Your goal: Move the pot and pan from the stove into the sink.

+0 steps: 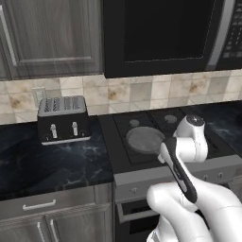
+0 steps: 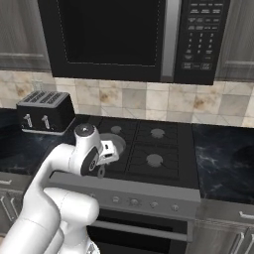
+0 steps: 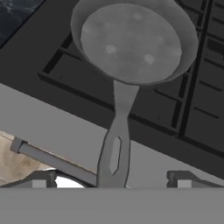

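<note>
Fig. Approach to the pan handle, front-left burner.

Stove (image 2: 149,144): black gas cooktop w/ dark grates, set between dark marble counters (image 1: 52,158); steel front panel w/ knobs faced the robot. Microwave (image 2: 129,37) hung above it. No pot or sink could be seen in these views, so the pan was judged the first item in hand.

Arm (image 1: 189,189): rose in front of the stove and bent fwd over its front edge, presumably so the hand could look down along the handle rather than at the bowl.

Toaster (image 1: 63,119): stood on the counter left of the stove, well apart from the work; not part of the task.

Pan (image 3: 131,41): shallow, grey, empty, sat flat on the grate of the front-left burner. Its handle (image 3: 116,144) stuck out past the cooktop edge over the front panel, toward the robot, which made it the natural place to grip.

Gripper (image 3: 111,183): jaws stood wide apart, one tip each side of the handle's outer end, nothing held. The handle lay roughly centred between the tips; whether either tip touched it could not be told. Judged stage: pre-grasp, closing not yet done, neither item moved.
</note>
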